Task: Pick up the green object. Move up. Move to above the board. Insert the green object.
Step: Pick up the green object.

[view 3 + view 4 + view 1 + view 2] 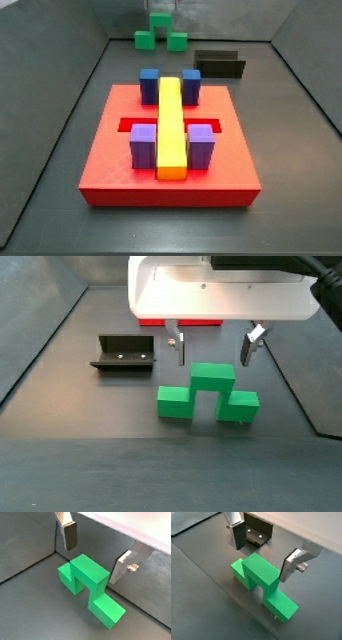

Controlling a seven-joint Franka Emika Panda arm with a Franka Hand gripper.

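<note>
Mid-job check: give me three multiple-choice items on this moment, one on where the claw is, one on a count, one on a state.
1. The claw is:
A. above the green object
B. above the board
C. over the fixture

2. Purple blocks on the board:
A. none
B. two
C. five

3. The claw's fingers are:
A. shut on the green object
B. shut on nothing
C. open, apart from it

Answers: 1 A, a side view shows it over the raised middle cube. 2 B, one on each side of the yellow bar. 3 C, both wrist views show gaps between fingers and piece.
</note>
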